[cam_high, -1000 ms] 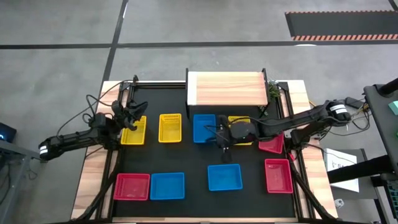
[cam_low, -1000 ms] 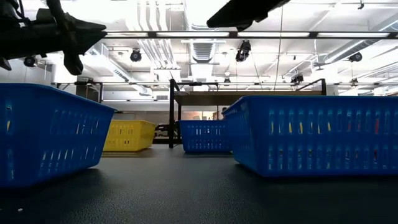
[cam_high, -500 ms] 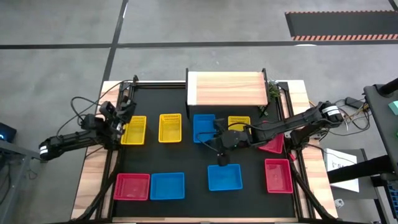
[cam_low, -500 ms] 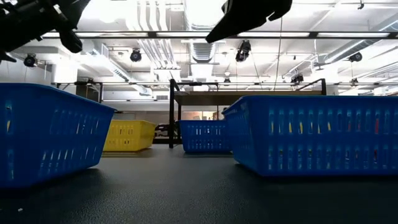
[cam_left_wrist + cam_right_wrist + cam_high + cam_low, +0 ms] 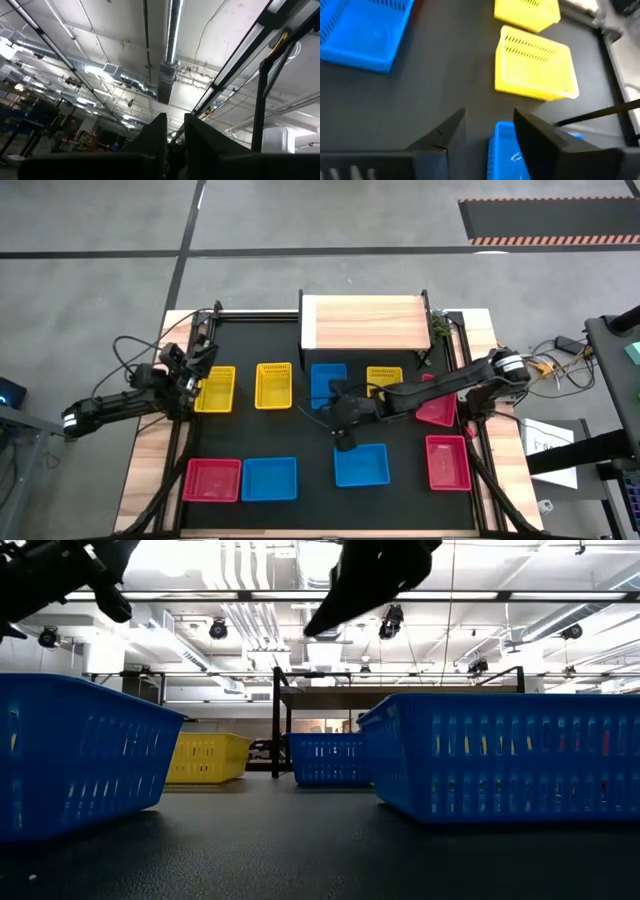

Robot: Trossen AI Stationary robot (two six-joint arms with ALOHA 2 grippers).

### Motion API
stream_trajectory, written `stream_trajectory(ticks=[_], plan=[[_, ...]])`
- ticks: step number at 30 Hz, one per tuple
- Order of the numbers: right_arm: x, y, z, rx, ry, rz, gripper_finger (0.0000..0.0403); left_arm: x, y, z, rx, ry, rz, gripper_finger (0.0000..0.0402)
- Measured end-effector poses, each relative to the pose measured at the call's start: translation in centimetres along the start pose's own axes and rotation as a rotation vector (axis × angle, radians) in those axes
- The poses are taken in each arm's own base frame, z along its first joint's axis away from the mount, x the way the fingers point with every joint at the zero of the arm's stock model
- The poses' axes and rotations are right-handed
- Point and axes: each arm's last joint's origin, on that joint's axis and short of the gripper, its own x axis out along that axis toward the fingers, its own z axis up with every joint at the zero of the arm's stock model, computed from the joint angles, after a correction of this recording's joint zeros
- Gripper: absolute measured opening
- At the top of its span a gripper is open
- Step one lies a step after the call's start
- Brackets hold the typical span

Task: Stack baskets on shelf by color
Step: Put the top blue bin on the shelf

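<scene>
Several baskets lie on the black mat (image 5: 300, 430): yellow ones (image 5: 215, 388) (image 5: 274, 385) (image 5: 384, 377), blue ones (image 5: 328, 383) (image 5: 361, 465) (image 5: 269, 479), red ones (image 5: 437, 410) (image 5: 448, 462) (image 5: 212, 480). The wooden shelf (image 5: 363, 322) stands at the far edge with nothing on it. My right gripper (image 5: 336, 410) (image 5: 490, 130) hangs open above the mat, at the near edge of the middle blue basket (image 5: 512, 150), pointing toward the table's left. My left gripper (image 5: 200, 362) (image 5: 175, 135) is raised at the left, tilted up, with a narrow gap between its fingers and nothing in it.
Black frame rails (image 5: 180, 430) run along the mat's left and right sides. Cables (image 5: 130, 350) trail behind the left arm. Bare mat lies between the far and near rows of baskets.
My right gripper has travelled toward the table's left edge, from over the far yellow basket to the near side of the middle blue basket, sinking a little. My left gripper has drawn back from over the leftmost yellow basket toward the left edge and tipped upward.
</scene>
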Motion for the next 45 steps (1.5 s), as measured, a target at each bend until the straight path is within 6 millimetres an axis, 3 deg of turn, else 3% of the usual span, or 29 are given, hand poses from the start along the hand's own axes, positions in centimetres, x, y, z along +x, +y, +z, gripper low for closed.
stream_trajectory(ticks=[6, 15, 22, 37, 45], plan=[[3.4, -0.5, -1.3, 0.063, 0.204, -0.003, 0.0189, 0.0, -0.1, 0.3, 0.02, -0.027, -0.011, 0.005], [6.8, -1.5, -3.4, 0.094, 0.385, -0.023, 0.0176, 0.0, -0.2, 0.5, 0.052, -0.049, -0.007, 0.005], [6.8, -1.7, -3.5, 0.074, 0.387, -0.02, 0.0149, -0.1, -0.2, 0.6, 0.052, -0.064, -0.006, 0.005], [7.0, -2.0, -3.5, 0.047, 0.37, -0.005, 0.0016, -0.1, -0.2, 0.6, 0.052, -0.072, -0.01, 0.005], [7.0, -2.0, -3.5, 0.037, 0.371, -0.001, 0.001, -0.1, -0.3, 0.7, 0.052, -0.078, -0.013, 0.005]])
